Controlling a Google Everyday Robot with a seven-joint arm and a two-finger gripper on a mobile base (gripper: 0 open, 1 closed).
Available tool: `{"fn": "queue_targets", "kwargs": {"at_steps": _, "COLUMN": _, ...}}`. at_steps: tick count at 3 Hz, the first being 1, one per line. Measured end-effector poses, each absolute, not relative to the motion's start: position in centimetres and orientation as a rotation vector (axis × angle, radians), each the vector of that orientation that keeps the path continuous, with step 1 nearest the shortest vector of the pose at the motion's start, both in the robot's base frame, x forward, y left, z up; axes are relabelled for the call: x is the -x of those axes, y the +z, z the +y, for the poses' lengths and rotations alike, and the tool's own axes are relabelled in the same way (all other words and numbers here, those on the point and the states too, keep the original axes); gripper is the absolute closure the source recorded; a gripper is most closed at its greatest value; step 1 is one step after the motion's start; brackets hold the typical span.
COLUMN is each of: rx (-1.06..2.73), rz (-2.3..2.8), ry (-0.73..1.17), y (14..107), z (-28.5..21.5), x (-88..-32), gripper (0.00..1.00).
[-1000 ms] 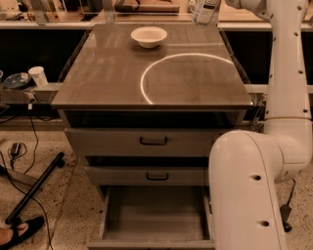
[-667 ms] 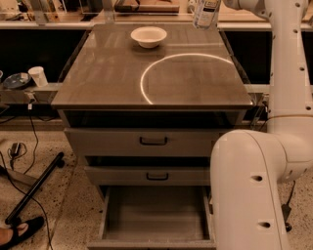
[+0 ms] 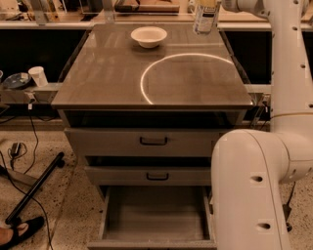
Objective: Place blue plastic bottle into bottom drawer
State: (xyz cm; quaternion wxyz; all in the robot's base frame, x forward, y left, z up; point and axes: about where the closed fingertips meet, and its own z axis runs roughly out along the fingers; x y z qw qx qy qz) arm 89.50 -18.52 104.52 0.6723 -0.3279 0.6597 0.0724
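Note:
The blue plastic bottle (image 3: 205, 17), clear with a pale label, is upright above the back right corner of the cabinet top, and its cap is cut off by the top edge of the camera view. My gripper (image 3: 218, 4) is at that same edge, right beside the bottle's upper part, at the end of the white arm (image 3: 288, 58) that reaches in from the right. The bottle hangs in my gripper above the top. The bottom drawer (image 3: 155, 215) is pulled out below, its plain grey inside showing nothing in it.
A white bowl (image 3: 148, 36) sits at the back middle of the cabinet top (image 3: 107, 78). Two shallower drawers (image 3: 152, 141) with dark handles are slightly out. My arm's bulky white lower part is at the open drawer's right. A cup, cables and a black pole lie at left.
The bottle and the arm's end have moved slightly down. Nothing else has moved.

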Motion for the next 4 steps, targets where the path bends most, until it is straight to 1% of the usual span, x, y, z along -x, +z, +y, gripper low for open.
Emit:
{"fn": "queue_targets", "kwargs": {"at_steps": 1, "rx": 0.757, "rz": 1.538, "ry": 0.197, "y": 103.7, "z": -18.1, "x": -88.8, "gripper": 1.00}}
{"fn": "queue_targets", "kwargs": {"at_steps": 3, "rx": 0.773, "rz": 1.693, "ry": 0.206, "y": 104.8, "z": -23.7, "x": -82.3, "gripper": 1.00}}
{"fn": "queue_targets", "kwargs": {"at_steps": 4, "rx": 0.789, "rz": 1.708, "ry": 0.197, "y": 106.0, "z": -25.2, "x": -77.5, "gripper": 1.00}}
